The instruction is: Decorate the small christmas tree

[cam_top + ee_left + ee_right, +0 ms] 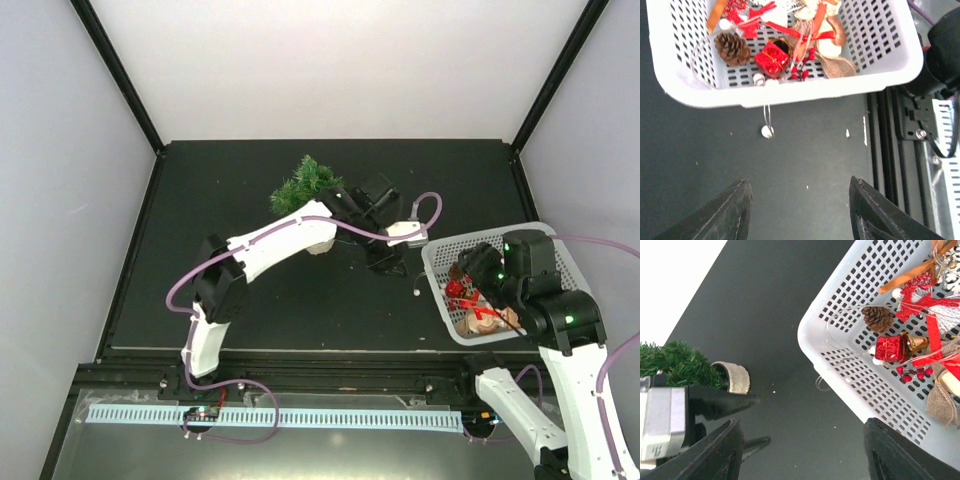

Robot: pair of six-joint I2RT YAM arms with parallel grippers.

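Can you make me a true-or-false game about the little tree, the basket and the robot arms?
1. The tree is covered in ornaments. False: the branches that show are plain green.
2. A pine cone lies in the basket. True.
3. The left gripper has its jaws shut on a red box. False: the jaws are open and empty, and the red box lies in the basket.
4. The basket is white. True.
5. The right gripper holds the tree. False: its jaws are open and hold nothing.
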